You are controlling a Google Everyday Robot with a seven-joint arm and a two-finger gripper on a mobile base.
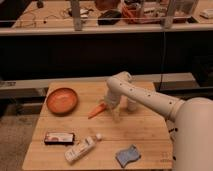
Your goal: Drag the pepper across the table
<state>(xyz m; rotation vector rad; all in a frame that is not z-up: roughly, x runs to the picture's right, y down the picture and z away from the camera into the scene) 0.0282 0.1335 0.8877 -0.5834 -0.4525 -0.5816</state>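
The pepper (96, 111) is a long orange one lying on the wooden table (145, 130), just right of the orange bowl (62, 100). My gripper (109, 106) hangs down from the white arm (145, 97) at the pepper's right end, at or touching its thick end. The arm reaches in from the right over the table's middle. The contact between gripper and pepper is hidden by the wrist.
A dark flat packet (59, 137) lies at the front left. A white bottle (82, 149) lies on its side near the front edge. A blue sponge (128, 156) sits at the front right. A cluttered counter (110, 17) stands behind the table.
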